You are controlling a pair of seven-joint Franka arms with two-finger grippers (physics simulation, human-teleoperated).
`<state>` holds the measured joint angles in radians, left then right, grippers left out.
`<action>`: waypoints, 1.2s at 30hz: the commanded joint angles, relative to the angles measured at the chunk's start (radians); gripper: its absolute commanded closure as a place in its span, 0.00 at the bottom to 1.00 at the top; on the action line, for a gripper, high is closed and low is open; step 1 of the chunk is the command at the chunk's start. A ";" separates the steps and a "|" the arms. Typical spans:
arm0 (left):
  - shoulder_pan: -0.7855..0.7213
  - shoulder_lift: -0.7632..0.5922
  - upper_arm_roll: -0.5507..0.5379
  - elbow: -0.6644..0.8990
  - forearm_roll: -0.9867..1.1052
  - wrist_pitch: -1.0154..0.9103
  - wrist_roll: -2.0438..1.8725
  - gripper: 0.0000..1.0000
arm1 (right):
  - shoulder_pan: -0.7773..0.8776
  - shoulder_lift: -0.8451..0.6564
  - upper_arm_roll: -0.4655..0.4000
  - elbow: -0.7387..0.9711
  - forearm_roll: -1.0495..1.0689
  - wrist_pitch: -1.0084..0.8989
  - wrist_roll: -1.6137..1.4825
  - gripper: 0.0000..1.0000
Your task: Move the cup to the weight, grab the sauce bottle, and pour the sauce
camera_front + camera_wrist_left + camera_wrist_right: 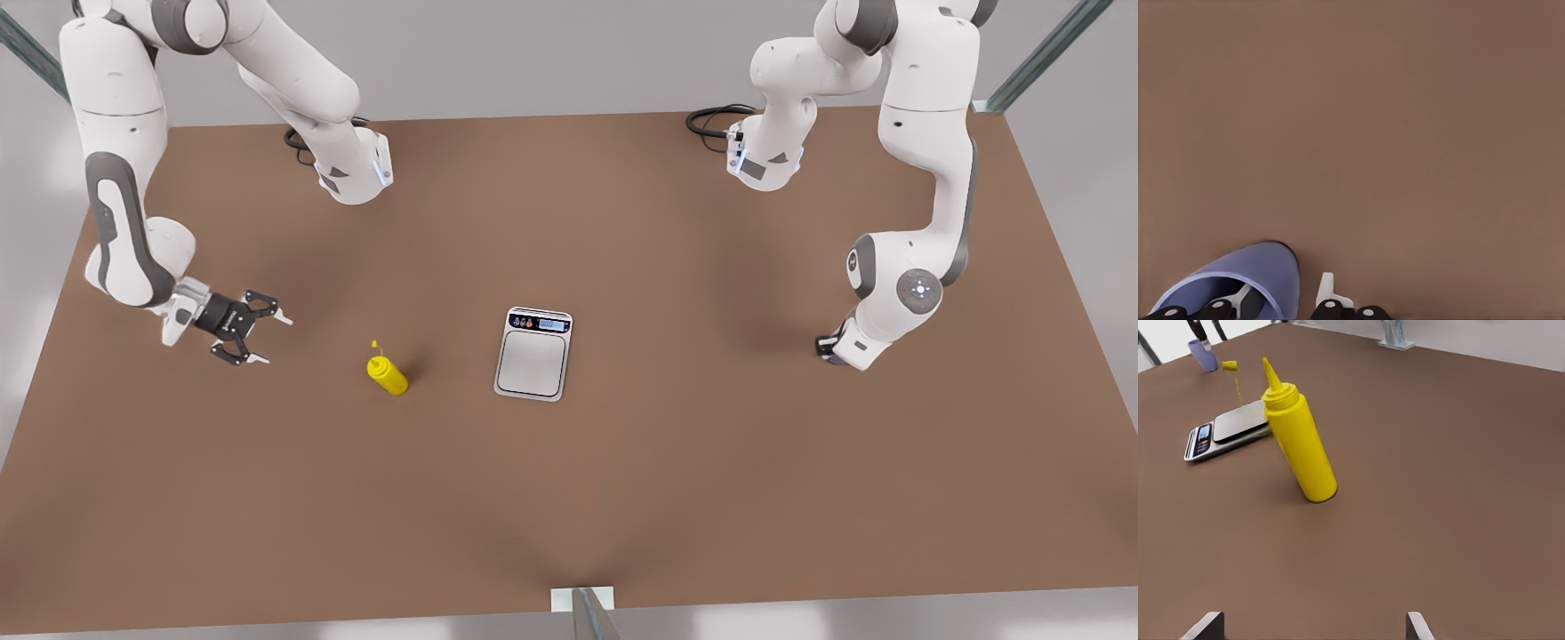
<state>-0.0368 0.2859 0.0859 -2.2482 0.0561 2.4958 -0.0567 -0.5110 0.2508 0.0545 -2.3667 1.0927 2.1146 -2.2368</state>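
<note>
A bare brown table (711, 462), perhaps with metal frame posts (591, 613).

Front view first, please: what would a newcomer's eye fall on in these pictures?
The bright yellow sauce bottle sits on the brown table, left of the silver weight in the front view. The right pincer gapes open toward it, while the left pincer, at the front view's right, straddles the wall of the lavender cup.

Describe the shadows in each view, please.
Front view: soft, diffuse shadow beside the sauce bottle and under both arms. Right wrist view: faint shadow at the bottle's base, ahead of the right gripper. Left wrist view: thin dark edge behind the cup, at the left gripper.
</note>
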 commanded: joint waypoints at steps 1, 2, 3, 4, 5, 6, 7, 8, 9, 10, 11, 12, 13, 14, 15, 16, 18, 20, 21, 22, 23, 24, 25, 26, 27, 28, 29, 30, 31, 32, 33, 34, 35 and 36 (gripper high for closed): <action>0.000 0.001 0.000 -0.002 0.007 0.000 0.000 0.56 | 0.002 0.005 0.001 0.000 0.009 -0.002 -0.013 0.00; 0.000 0.001 0.000 -0.005 0.007 0.002 0.000 0.57 | 0.015 0.033 0.001 0.000 0.051 -0.005 -0.073 0.00; 0.000 0.002 0.000 -0.008 0.007 0.000 0.000 0.61 | 0.026 0.056 0.005 0.003 0.076 -0.005 -0.084 0.00; 0.000 0.002 0.000 -0.008 0.007 -0.002 0.000 0.63 | 0.055 0.073 0.005 0.003 0.113 -0.005 -0.129 0.00; 0.000 0.001 0.000 -0.008 0.007 -0.005 0.000 0.68 | 0.077 0.084 0.005 0.001 0.118 -0.005 -0.141 0.00; 0.000 0.001 0.000 -0.008 0.007 -0.005 0.000 0.70 | 0.086 0.090 0.005 0.000 0.118 -0.005 -0.144 0.00; 0.000 0.001 0.000 -0.008 0.007 -0.006 0.000 0.76 | 0.098 0.102 0.007 0.001 0.118 -0.005 -0.158 0.00; 0.000 0.001 0.000 -0.008 0.007 -0.005 0.000 0.79 | 0.098 0.111 0.007 0.003 0.121 -0.004 -0.170 0.00; 0.000 0.001 0.000 -0.008 0.007 -0.005 0.000 0.79 | 0.109 0.128 0.007 0.007 0.150 -0.004 -0.193 0.00; 0.000 0.001 0.000 -0.008 0.008 -0.003 0.001 0.79 | 0.138 0.153 0.007 0.012 0.240 -0.004 -0.250 0.00; 0.000 0.001 0.000 -0.008 0.010 -0.003 0.001 0.79 | 0.169 0.160 0.007 0.017 0.289 -0.002 -0.257 0.00; 0.000 0.001 0.002 -0.008 0.010 -0.003 0.001 0.79 | 0.195 0.173 0.007 0.034 0.331 0.001 -0.257 0.00; 0.000 -0.001 0.002 -0.007 0.010 -0.003 0.001 0.79 | 0.216 0.182 0.007 0.044 0.354 0.004 -0.257 0.00; 0.000 -0.001 0.002 -0.007 0.008 -0.005 0.001 0.79 | 0.230 0.189 0.007 0.052 0.371 0.005 -0.257 0.00; 0.000 -0.001 0.002 -0.007 0.010 -0.005 0.001 0.79 | 0.256 0.200 0.007 0.058 0.381 0.005 -0.259 0.00; 0.000 -0.002 0.002 -0.007 0.008 -0.003 0.001 0.79 | 0.261 0.208 0.007 0.064 0.395 0.008 -0.265 0.00; 0.000 -0.007 0.002 -0.007 0.008 -0.005 0.001 0.79 | 0.279 0.209 0.007 0.064 0.403 0.008 -0.268 0.00; 0.000 -0.010 0.002 -0.005 0.008 -0.005 0.001 0.79 | 0.292 0.216 0.007 0.064 0.403 0.010 -0.268 0.00; 0.000 -0.011 0.002 -0.004 0.008 -0.005 0.001 0.79 | 0.298 0.219 0.007 0.064 0.409 0.010 -0.268 0.00; 0.000 -0.017 0.000 -0.001 0.008 -0.006 0.001 0.79 | 0.302 0.223 0.007 0.066 0.417 0.013 -0.268 0.00; 0.000 -0.030 0.000 -0.001 0.010 -0.006 0.001 0.79 | 0.318 0.229 0.007 0.067 0.424 0.013 -0.273 0.00; 0.000 -0.033 0.000 -0.001 0.008 -0.006 0.001 0.79 | 0.319 0.231 0.007 0.069 0.435 0.013 -0.277 0.00; 0.000 -0.031 -0.003 0.001 0.008 -0.002 0.000 0.79 | 0.322 0.235 0.007 0.075 0.435 0.015 -0.282 0.00; 0.000 -0.031 -0.009 0.002 0.008 -0.002 -0.012 0.79 | 0.330 0.240 0.007 0.081 0.437 0.015 -0.282 0.00; -0.002 -0.030 -0.018 0.009 0.005 -0.002 -0.018 0.79 | 0.338 0.245 0.007 0.083 0.446 0.015 -0.282 0.00; -0.002 -0.028 -0.025 0.010 0.004 -0.002 -0.023 0.79 | 0.344 0.246 0.007 0.089 0.452 0.015 -0.290 0.00; -0.021 -0.027 -0.040 0.022 0.004 -0.006 -0.081 0.79 | 0.345 0.255 0.007 0.096 0.461 0.015 -0.293 0.00; -0.049 -0.027 -0.041 0.027 0.002 -0.006 -0.124 0.79 | 0.345 0.258 0.008 0.103 0.461 0.015 -0.293 0.00; -0.075 -0.025 -0.041 0.032 0.004 -0.006 -0.166 0.79 | 0.347 0.260 0.010 0.104 0.461 0.015 -0.293 0.00; -0.101 -0.021 -0.043 0.038 0.004 -0.006 -0.207 0.79 | 0.359 0.263 0.010 0.107 0.463 0.015 -0.293 0.00; -0.127 -0.019 -0.043 0.047 0.004 -0.008 -0.250 0.79 | 0.365 0.275 0.010 0.118 0.463 0.013 -0.294 0.00; -0.155 -0.017 -0.043 0.062 0.002 -0.024 -0.293 0.79 | 0.365 0.277 0.010 0.121 0.464 0.013 -0.296 0.00; -0.190 -0.008 -0.043 0.087 0.002 -0.037 -0.354 0.79 | 0.376 0.278 0.010 0.122 0.464 0.013 -0.296 0.00; -0.228 -0.004 -0.043 0.105 0.002 -0.038 -0.417 0.79 | 0.381 0.283 0.010 0.124 0.473 0.013 -0.297 0.00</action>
<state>-0.2826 0.2801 0.0432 -2.1417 0.1126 2.4572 -0.5010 -0.1304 0.5346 0.0644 -2.2401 1.5660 2.1276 -2.5341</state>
